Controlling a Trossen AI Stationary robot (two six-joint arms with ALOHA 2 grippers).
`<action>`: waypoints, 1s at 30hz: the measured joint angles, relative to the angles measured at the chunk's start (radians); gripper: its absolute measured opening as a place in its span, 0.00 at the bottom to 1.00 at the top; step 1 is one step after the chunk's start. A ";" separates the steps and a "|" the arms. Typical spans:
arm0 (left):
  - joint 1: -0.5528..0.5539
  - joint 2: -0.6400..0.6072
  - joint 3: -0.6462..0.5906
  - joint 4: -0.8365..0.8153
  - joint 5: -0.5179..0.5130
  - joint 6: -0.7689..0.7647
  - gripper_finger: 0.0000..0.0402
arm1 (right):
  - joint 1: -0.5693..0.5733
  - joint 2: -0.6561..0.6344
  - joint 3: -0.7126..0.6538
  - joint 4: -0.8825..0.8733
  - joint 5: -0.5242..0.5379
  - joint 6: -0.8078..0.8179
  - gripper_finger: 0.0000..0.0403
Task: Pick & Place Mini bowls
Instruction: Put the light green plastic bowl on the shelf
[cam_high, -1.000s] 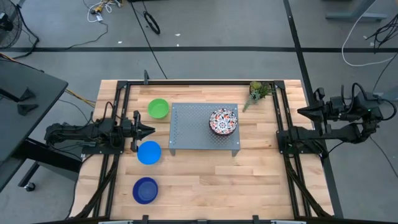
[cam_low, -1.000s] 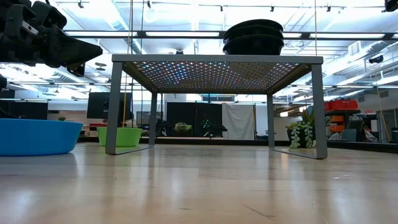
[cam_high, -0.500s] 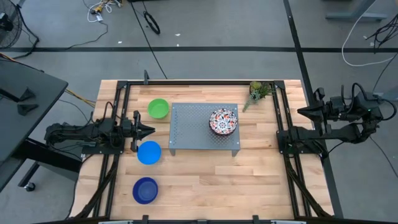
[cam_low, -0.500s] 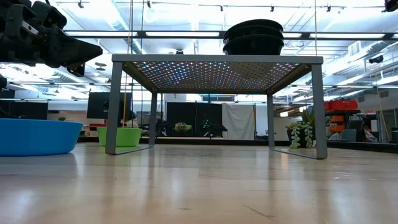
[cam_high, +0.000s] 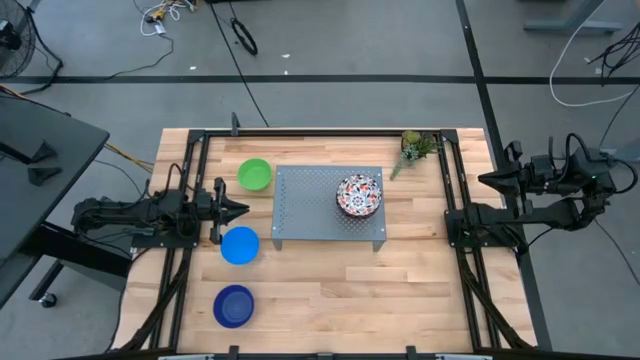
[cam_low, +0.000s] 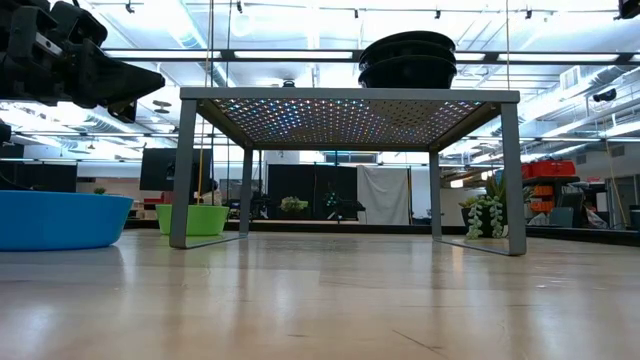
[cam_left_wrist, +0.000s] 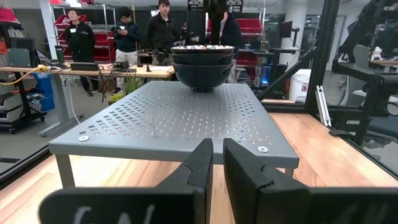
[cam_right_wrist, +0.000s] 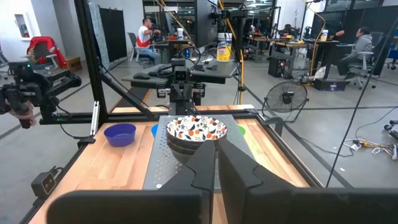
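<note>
A stack of white floral mini bowls (cam_high: 359, 194) stands on the grey perforated stand (cam_high: 310, 215), toward its right end; it also shows in the left wrist view (cam_left_wrist: 202, 62) and the right wrist view (cam_right_wrist: 196, 132). The other bowls rest on the wooden table left of the stand: a green bowl (cam_high: 255, 174), a light blue bowl (cam_high: 239, 245) and a dark blue bowl (cam_high: 233, 306). My left gripper (cam_high: 243, 209) hangs level between the green and light blue bowls, slightly open and empty (cam_left_wrist: 217, 146). My right gripper (cam_high: 483, 180) waits raised at the right edge, shut and empty (cam_right_wrist: 217, 146).
A small potted plant (cam_high: 415, 148) stands at the far right corner of the stand. Black frame rails (cam_high: 190, 230) run along both table sides. Bare wood lies in front of the stand (cam_high: 350, 290). People stand and sit in the room beyond the table (cam_left_wrist: 127, 31).
</note>
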 joint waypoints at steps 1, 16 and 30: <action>0.000 0.000 0.000 0.014 -0.001 -0.002 0.11 | 0.000 0.000 0.000 0.000 0.000 0.000 0.06; 0.000 0.000 0.000 0.371 0.023 -0.197 0.11 | 0.000 0.000 0.000 0.000 0.004 0.000 0.06; 0.000 0.000 0.112 0.714 0.211 -0.140 0.01 | 0.000 0.000 0.000 0.000 0.003 0.000 0.06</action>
